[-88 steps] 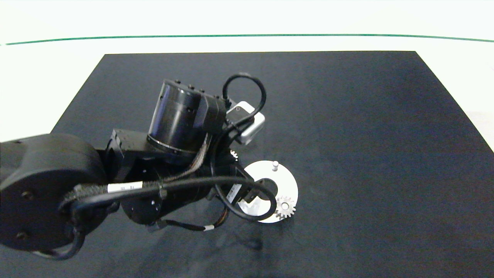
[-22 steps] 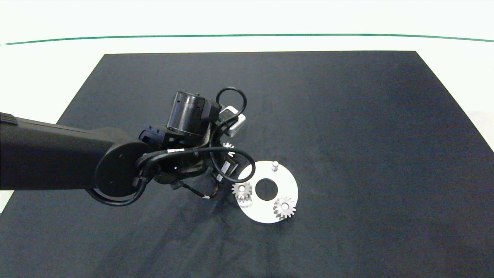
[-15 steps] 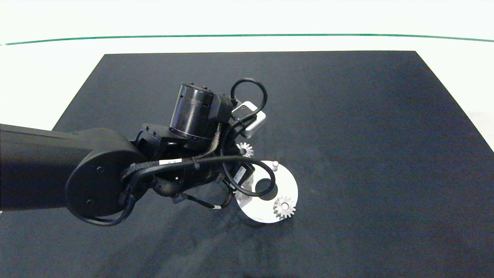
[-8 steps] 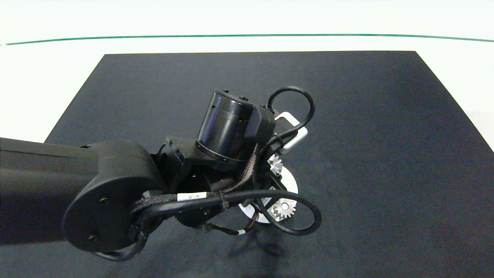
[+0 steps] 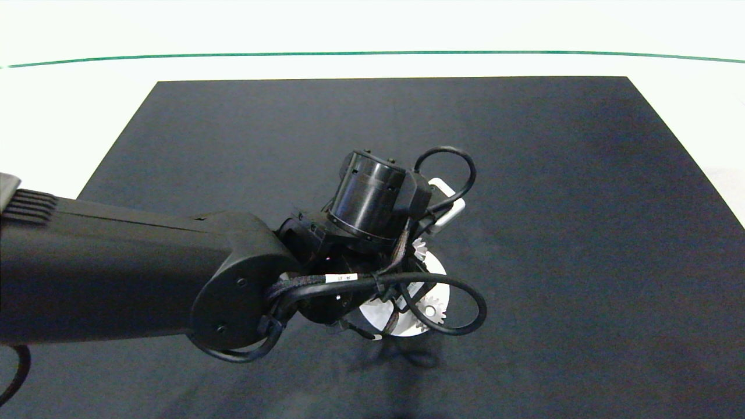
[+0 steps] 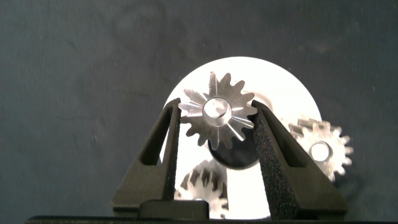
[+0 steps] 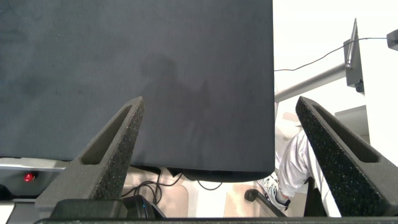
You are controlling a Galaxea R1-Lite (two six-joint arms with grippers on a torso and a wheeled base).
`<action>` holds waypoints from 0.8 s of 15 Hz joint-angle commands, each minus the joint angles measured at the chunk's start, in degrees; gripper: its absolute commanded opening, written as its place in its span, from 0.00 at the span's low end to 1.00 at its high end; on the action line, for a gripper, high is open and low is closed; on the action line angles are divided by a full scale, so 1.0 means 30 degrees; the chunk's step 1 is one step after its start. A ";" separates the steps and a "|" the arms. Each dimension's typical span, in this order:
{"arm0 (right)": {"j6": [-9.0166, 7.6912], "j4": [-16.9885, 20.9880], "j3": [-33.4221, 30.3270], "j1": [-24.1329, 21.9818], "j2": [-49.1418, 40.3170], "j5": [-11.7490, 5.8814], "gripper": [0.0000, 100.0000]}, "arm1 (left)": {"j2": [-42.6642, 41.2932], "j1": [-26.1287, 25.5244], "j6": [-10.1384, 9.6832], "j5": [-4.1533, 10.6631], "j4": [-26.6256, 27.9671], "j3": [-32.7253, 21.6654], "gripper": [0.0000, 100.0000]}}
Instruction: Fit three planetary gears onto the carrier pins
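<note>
My left gripper (image 6: 217, 106) is shut on a small silvery planetary gear (image 6: 217, 113), holding it flat by its teeth over the white disc (image 6: 283, 81). A silvery round spot fills the gear's bore; whether that is a carrier pin I cannot tell. A second gear (image 6: 320, 149) sits on a pin on the disc, and a third gear (image 6: 205, 183) lies lower between my fingers (image 6: 277, 158). In the head view the left arm hides most of the disc (image 5: 440, 283); the held gear (image 5: 420, 247) and one seated gear (image 5: 432, 308) peek out. My right gripper (image 7: 221, 102) is open and holds nothing.
The disc lies on a black mat (image 5: 553, 174) on a white table. The right wrist view looks past the mat's edge (image 7: 205, 163) to the floor, cables and a person's leg and shoe (image 7: 283, 180).
The left arm picked up a gear beside the disc, swung right with it over the disc's far side, and has come lower in the last half second. Two gears stay on the disc.
</note>
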 commanded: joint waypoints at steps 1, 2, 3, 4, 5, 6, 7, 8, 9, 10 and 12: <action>-0.0025 0.0091 0.0040 0.0010 0.0001 -0.0043 1.00 | 0.0562 0.0422 0.0040 0.0037 -0.0005 -0.0871 0.10; -0.0025 0.0120 0.0040 0.0010 -0.0028 -0.0043 1.00 | 0.0620 0.0481 0.0040 0.0037 0.0025 -0.1164 0.10; -0.0025 0.0179 0.0040 0.0010 -0.0028 -0.0043 1.00 | 0.0679 0.0510 0.0040 0.0037 0.0259 -0.1457 0.10; -0.0025 0.0179 0.0040 0.0010 -0.0028 -0.0043 1.00 | 0.0679 0.0539 0.0040 0.0037 0.0376 -0.1633 0.10; -0.0025 0.0179 0.0040 0.0010 0.0001 -0.0043 1.00 | 0.0708 0.0510 0.0040 0.0037 0.0406 -0.1662 0.10; -0.0025 0.0179 0.0040 0.0010 0.0001 -0.0043 1.00 | 0.0825 0.0481 0.0040 0.0037 0.0406 -0.1633 0.10; -0.0025 0.0179 0.0040 0.0010 -0.0028 -0.0043 1.00 | 0.0913 0.0451 0.0040 0.0037 0.0406 -0.1633 0.10; -0.0025 0.0179 0.0011 0.0010 -0.0028 -0.0043 1.00 | 0.1001 0.0451 0.0040 0.0037 0.0376 -0.1662 0.10; -0.0025 0.0179 0.0011 0.0039 -0.0028 -0.0043 1.00 | 0.1060 0.0451 0.0040 0.0037 0.0376 -0.1662 0.10; -0.0025 0.0179 -0.0018 0.0039 -0.0028 -0.0043 1.00 | 0.1118 0.0422 0.0011 0.0037 0.0376 -0.1633 0.10; -0.0025 0.0179 -0.0018 0.0039 -0.0028 -0.0043 1.00 | 0.1235 0.0451 0.0011 0.0037 0.0347 -0.1633 0.10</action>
